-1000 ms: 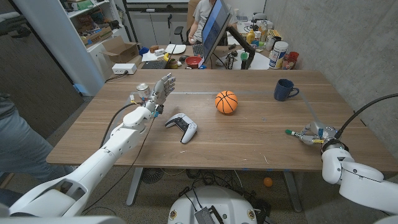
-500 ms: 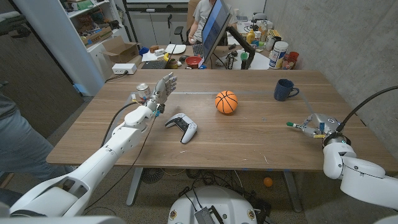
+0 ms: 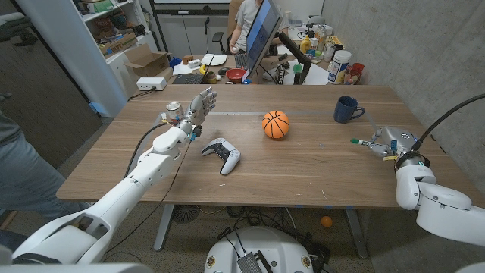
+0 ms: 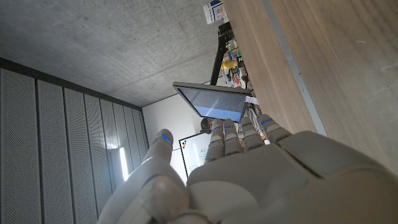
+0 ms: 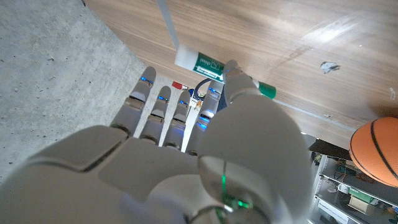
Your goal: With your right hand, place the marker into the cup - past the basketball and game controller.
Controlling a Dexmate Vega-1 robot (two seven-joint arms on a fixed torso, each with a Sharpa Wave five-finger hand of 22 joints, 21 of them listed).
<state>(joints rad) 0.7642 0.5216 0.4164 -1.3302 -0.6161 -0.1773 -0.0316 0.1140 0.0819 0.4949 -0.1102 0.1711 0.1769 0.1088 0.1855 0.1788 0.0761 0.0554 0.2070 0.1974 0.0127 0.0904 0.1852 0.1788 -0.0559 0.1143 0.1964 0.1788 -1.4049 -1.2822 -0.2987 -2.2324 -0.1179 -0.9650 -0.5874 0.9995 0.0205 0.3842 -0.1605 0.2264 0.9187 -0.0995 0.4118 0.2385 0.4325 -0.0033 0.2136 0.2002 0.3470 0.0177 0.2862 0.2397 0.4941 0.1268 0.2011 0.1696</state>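
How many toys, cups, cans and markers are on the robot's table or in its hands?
Toys: 2, the basketball and game controller.
Cups: 1, the blue cup.
Cans: 1, the can.
Markers: 1, the marker in the right hand.
Total: 5.

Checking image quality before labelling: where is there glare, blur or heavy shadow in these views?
Head view: even light, sharp; table shows only soft sheen. Right wrist view: bright glare patch on the wood near the marker, right hand close and soft, basketball cut by the edge. Left wrist view: left hand blurred, a ceiling light glaring.
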